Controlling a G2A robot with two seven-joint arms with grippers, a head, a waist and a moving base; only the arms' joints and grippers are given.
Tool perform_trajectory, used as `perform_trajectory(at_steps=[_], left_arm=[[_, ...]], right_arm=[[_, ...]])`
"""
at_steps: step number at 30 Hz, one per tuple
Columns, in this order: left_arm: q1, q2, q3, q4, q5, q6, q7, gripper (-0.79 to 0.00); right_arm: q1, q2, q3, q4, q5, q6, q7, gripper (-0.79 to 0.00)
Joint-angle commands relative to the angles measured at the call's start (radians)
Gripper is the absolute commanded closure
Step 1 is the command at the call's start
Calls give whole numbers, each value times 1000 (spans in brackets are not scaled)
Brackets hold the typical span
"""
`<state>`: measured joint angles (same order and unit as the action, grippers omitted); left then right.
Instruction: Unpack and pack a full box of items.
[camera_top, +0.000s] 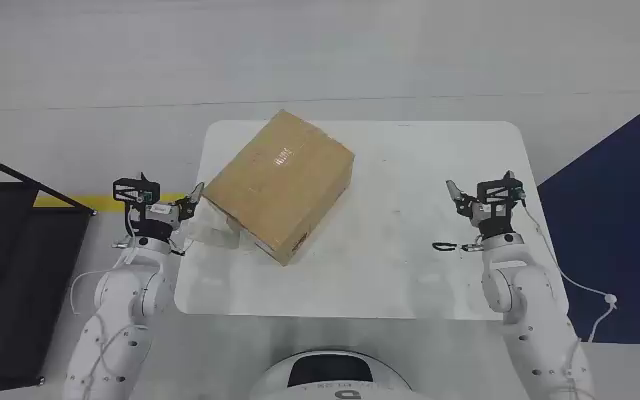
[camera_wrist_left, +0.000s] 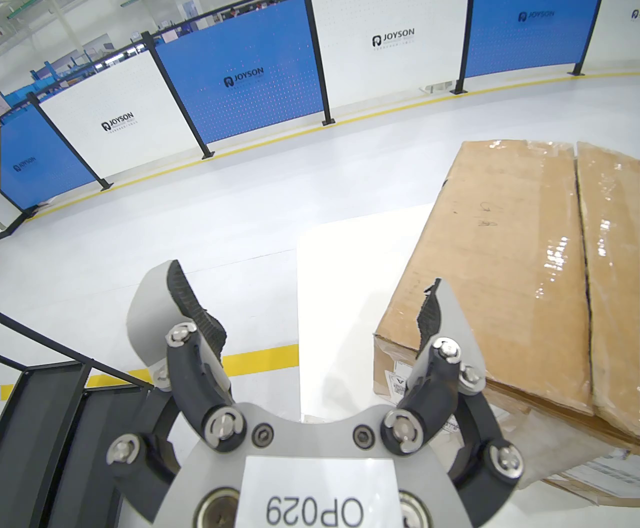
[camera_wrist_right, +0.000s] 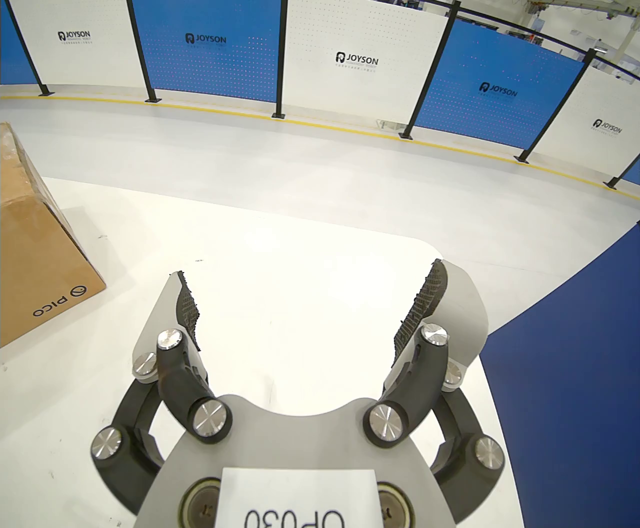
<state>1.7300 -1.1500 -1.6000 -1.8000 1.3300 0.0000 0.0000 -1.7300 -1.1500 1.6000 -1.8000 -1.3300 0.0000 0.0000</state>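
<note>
Left gripper (camera_wrist_left: 304, 280) hung spread just beside the sealed cardboard box (camera_top: 281, 185) on the table (camera_top: 420, 200); right gripper (camera_wrist_right: 307, 270), also spread, sat well apart. Bracing both sides before prying the taped seam (camera_wrist_left: 582, 225) looked wise.

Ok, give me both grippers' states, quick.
Left gripper: open, empty, by the cardboard box.
Right gripper: open, empty, above the table.

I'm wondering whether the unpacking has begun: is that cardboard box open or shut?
Shut. The cardboard box has its top flaps lying flat, meeting along a narrow seam.
</note>
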Motion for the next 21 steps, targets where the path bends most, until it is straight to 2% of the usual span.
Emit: perform_trajectory(at_steps=[1,16,21], left_arm=[[0,0,0,0,0,0,0,-784],[-1,0,5,5,21,-13,11,-785],[20,11,3,27,69,-208,88,-785]], right_arm=[[0,0,0,0,0,0,0,-785],[0,0,0,0,0,0,0,-785],[0,0,0,0,0,0,0,-785]])
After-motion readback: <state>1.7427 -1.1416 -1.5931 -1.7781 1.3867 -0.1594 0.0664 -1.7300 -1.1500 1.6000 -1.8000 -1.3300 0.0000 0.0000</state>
